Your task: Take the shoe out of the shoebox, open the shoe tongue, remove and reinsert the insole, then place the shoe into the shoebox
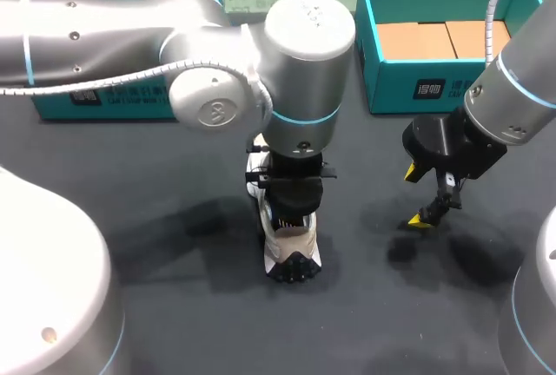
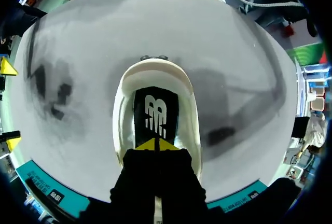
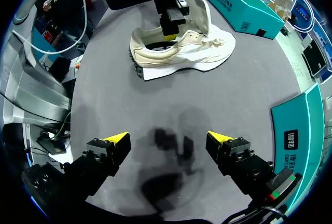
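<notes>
The white shoe (image 1: pixel 294 249) lies on the dark table in the middle, heel toward the near edge. My left gripper (image 1: pixel 291 221) comes straight down into its opening. In the left wrist view its yellow tips (image 2: pixel 155 144) are pressed together, shut, above the black insole (image 2: pixel 155 111) that lies flat inside the shoe (image 2: pixel 155 73); I cannot tell whether they pinch anything. My right gripper (image 1: pixel 417 197) hangs open over bare table to the shoe's right. From the right wrist view, its gripper (image 3: pixel 168 141) is empty and the shoe (image 3: pixel 192 53) lies well ahead of it.
An open teal shoebox (image 1: pixel 373 54) with cardboard inside stands at the back right. A second teal box (image 1: pixel 95 101) sits at the back left behind my left arm. Bare dark table surrounds the shoe.
</notes>
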Robot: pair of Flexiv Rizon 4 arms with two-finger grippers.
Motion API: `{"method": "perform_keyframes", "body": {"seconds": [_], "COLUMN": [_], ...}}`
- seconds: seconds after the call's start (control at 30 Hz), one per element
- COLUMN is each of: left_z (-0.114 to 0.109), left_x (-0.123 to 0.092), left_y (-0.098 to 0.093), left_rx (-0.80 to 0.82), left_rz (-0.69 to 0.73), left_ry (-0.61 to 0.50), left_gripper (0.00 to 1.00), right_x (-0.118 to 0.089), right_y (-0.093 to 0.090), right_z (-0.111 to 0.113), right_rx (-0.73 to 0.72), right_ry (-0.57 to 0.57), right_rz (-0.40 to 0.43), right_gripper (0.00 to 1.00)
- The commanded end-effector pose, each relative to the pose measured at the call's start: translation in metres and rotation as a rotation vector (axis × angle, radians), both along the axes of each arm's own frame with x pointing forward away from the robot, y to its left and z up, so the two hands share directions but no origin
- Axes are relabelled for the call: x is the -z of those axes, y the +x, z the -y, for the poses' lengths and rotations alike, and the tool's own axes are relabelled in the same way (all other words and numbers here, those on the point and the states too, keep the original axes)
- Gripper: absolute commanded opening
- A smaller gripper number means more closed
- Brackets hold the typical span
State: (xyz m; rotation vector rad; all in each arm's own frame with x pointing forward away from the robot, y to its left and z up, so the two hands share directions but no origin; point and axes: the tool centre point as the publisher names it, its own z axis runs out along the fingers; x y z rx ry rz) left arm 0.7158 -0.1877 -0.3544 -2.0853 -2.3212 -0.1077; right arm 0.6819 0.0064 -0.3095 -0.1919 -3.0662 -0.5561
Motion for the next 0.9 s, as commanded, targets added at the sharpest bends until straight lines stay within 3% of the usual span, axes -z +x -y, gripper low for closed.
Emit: {"method": "perform_keyframes", "body": {"seconds": [0.03, 0.13, 0.2, 0.3, 0.37, 0.4, 0.9], "left_z": [-0.003, -0.008, -0.01, -0.012, -0.012, -0.013, -0.013], "left_x": [0.001, 0.003, 0.003, 0.006, 0.008, 0.009, -0.001], "left_y": [0.0, 0.0, -0.001, 0.002, 0.005, 0.007, 0.01], "left_rx": [-0.013, -0.029, -0.056, -0.06, -0.068, -0.074, -0.082], "left_rz": [0.013, 0.024, 0.059, 0.055, 0.053, 0.052, 0.041], "left_ry": [0.009, 0.014, 0.021, 0.027, 0.033, 0.034, -0.008], "left_gripper": [0.0, 0.16, 0.36, 0.54, 0.91, 1.0, 1.0], "right_x": [0.001, 0.001, 0.001, 0.001, 0.001, 0.001, 0.001], "right_y": [-0.001, -0.001, -0.001, -0.001, -0.001, -0.001, -0.001], "right_z": [0.0, 0.0, 0.0, 0.0, 0.0, 0.0, 0.0], "right_rx": [0.002, 0.002, 0.002, 0.002, 0.002, 0.002, 0.002], "right_ry": [-0.001, -0.001, -0.001, -0.001, -0.001, -0.001, -0.001], "right_rz": [0.002, 0.002, 0.002, 0.002, 0.002, 0.002, 0.002], "right_gripper": [1.0, 1.0, 1.0, 1.0, 1.0, 1.0, 1.0]}}
